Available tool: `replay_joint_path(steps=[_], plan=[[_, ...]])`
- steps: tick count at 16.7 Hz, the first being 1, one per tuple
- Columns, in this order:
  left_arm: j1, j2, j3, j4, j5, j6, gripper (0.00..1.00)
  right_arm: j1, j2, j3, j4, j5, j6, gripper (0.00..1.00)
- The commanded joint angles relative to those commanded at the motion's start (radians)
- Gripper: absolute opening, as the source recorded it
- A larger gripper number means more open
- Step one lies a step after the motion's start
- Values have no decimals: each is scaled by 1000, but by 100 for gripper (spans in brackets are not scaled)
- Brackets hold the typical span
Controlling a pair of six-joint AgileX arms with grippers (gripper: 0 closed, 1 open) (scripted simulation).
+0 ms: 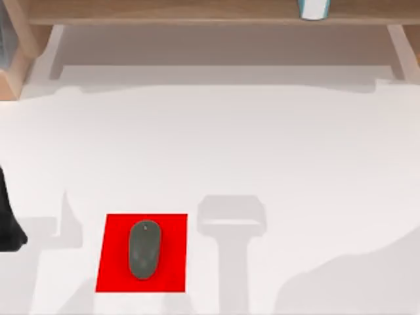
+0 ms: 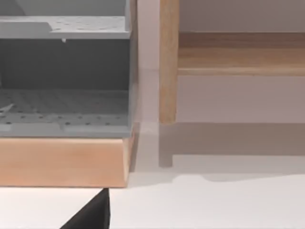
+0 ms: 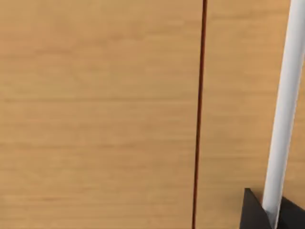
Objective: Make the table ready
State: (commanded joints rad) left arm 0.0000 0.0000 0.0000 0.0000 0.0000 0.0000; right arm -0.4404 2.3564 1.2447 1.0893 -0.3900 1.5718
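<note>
The large flat plain white tabletop [image 1: 262,144] spans the whole top view; a dark grey rounded mouse [image 1: 144,249] is seen on a small red rectangular mat [image 1: 111,262] toward its left. Rigid, heavy and fixed, the tabletop is judged ungraspable; the light, smooth mouse would be pinched across its sides. The state of either tool cannot be told.

Pale cup [image 1: 314,9] on the shelf [image 1: 197,13] — top cut off.
</note>
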Motion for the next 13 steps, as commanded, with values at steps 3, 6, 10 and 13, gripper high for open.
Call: replay_joint_path(steps=[3, 6, 10, 13], plan=[[0, 0, 0, 0, 0, 0, 100, 0, 0, 0, 0, 0, 0, 0], [0, 0, 0, 0, 0, 0, 100, 0, 0, 0, 0, 0, 0, 23], [0, 0, 0, 0, 0, 0, 100, 0, 0, 0, 0, 0, 0, 53], [0, 0, 0, 0, 0, 0, 100, 0, 0, 0, 0, 0, 0, 75]])
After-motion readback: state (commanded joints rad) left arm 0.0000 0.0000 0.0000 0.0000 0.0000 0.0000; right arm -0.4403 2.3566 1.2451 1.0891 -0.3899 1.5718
